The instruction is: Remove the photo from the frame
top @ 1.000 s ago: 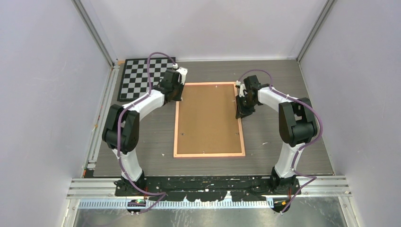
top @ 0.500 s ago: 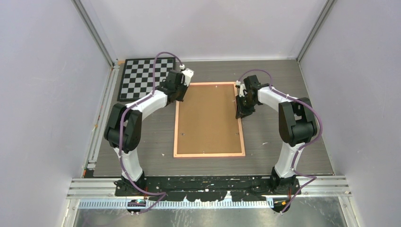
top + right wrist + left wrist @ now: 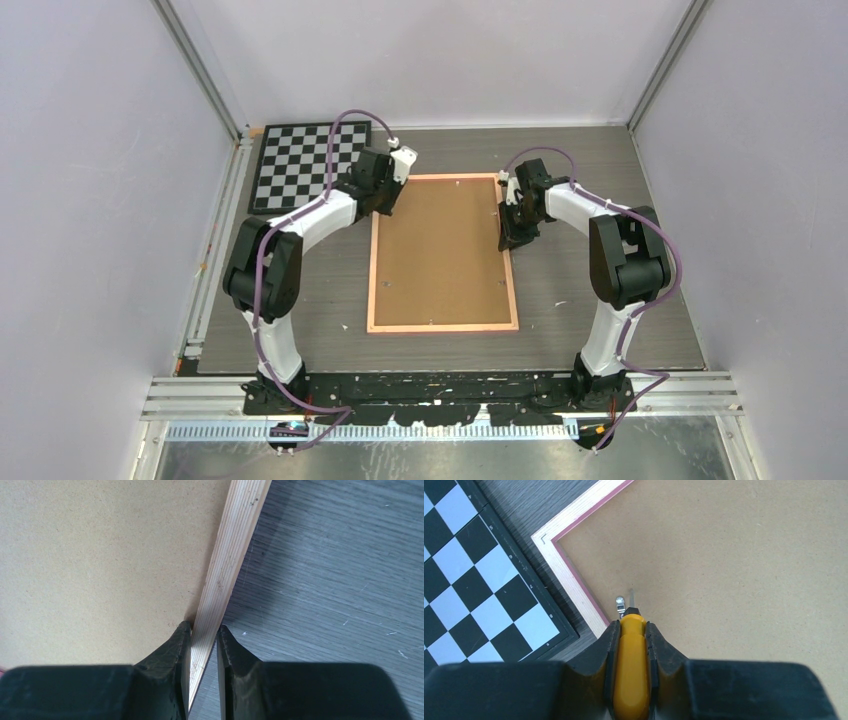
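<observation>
You get bright, even, diffuse light from above, no glare. A soft shadow falls beside the frame [image 3: 227, 570] on the surface [image 3: 325, 580]. Wrist views are sharp mid-picture; left hand [image 3: 631, 625] and right hand [image 3: 204, 626] bodies blur dark at the bottom.

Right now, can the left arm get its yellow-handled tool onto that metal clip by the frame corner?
Probably yes: the left end effector holds the tool, tip beside the clip, nothing between.

Top camera overlooks the whole table [image 3: 600, 300]; both wrist cameras look closely down at the frame [image 3: 441, 260].
</observation>
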### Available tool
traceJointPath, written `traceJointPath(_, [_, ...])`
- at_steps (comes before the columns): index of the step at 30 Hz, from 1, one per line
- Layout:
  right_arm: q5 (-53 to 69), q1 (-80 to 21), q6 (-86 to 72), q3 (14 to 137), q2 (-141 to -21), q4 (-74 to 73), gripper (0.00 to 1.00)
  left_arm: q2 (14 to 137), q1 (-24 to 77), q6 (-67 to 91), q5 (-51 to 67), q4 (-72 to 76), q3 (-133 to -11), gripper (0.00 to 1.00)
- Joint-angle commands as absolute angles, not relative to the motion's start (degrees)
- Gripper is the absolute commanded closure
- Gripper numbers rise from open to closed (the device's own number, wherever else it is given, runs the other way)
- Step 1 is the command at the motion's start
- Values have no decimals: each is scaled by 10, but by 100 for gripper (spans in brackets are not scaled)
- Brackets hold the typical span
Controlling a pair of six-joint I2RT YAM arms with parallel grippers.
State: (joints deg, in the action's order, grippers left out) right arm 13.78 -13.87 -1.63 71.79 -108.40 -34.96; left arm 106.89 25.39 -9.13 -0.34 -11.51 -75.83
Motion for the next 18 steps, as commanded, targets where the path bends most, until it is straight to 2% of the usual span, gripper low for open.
traceJointPath(1, [138, -149, 15, 698, -1128, -378, 99, 1079, 268, -82, 74, -215, -751, 100])
traceJointPath(8, [139, -149, 14, 699, -1128, -378, 99, 1043, 255, -59, 41, -181, -746, 100])
traceJointPath(18, [140, -149, 14, 698, -1129, -379, 99, 1057, 220, -37, -18, -150, -761, 100])
